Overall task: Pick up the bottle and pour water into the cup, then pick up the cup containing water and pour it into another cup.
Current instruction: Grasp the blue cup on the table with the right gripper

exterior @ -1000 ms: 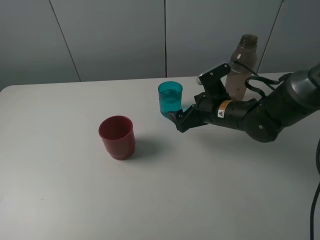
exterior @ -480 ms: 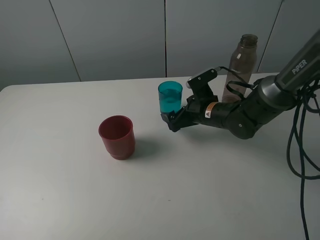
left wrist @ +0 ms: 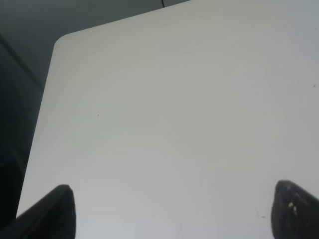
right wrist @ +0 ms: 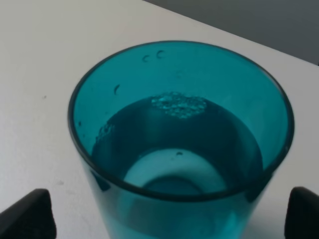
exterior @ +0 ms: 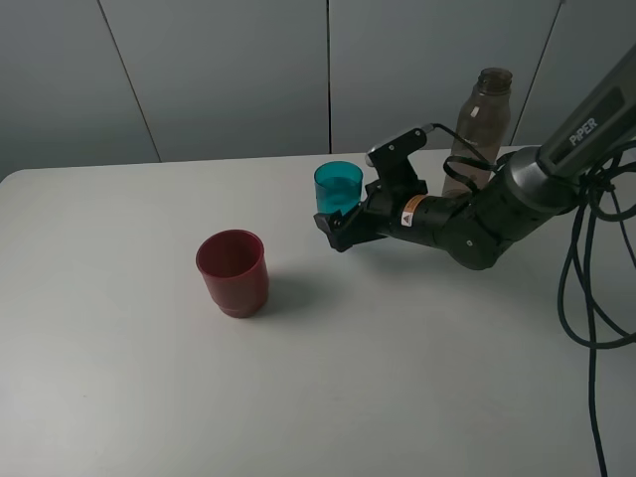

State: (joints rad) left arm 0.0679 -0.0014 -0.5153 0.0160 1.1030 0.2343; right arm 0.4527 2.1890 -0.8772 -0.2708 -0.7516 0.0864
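**Right gripper spread around the water-filled teal cup**

The white table lies beneath both grippers. The right arm stretches low across it. The bottle stands upright behind the right gripper, beside the arm. The red cup sits well apart, out beyond the fingertips. The teal cup stands between the released jaws, and neither finger touches it. The left gripper hangs above the table with its jaws wide.

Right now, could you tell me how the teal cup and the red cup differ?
The teal cup is translucent and slimmer; the red cup is opaque and wider. The teal cup holds water; the red cup looks empty. The teal cup sits between the right gripper's open jaws; the red cup stands apart. Both stand upright.
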